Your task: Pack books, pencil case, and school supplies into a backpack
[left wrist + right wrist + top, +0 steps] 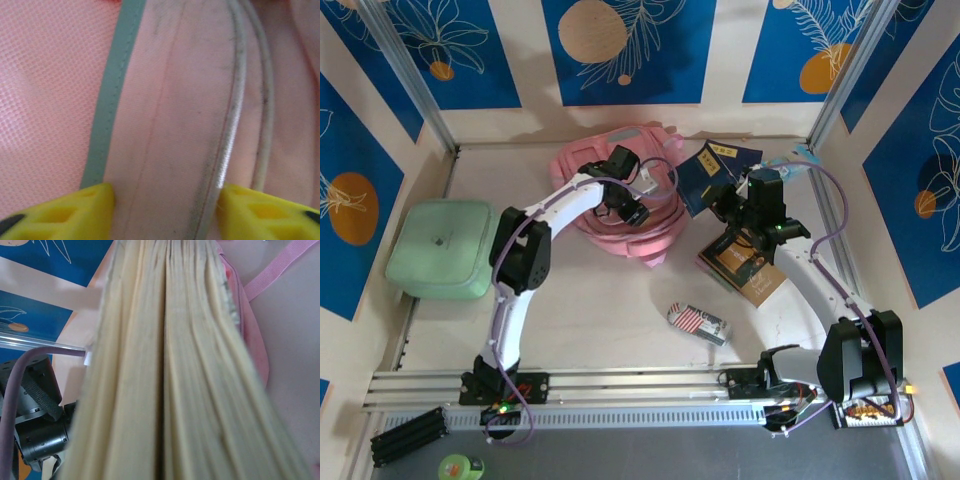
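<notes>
Left wrist: left gripper (165, 212) fingers stood part-spread astride a fold of the backpack (50, 100); couldn't tell if it was clamped. Top external: right gripper (732, 208) was pinched on the navy books (715, 170), tan notebook (752, 265) just beneath it, pencil case (697, 322) further back toward the bases. Right wrist: page edges ran straight out ahead, pink backpack beyond them.

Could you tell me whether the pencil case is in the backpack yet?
Out: the pencil case lies on the table, apart from the backpack.
</notes>
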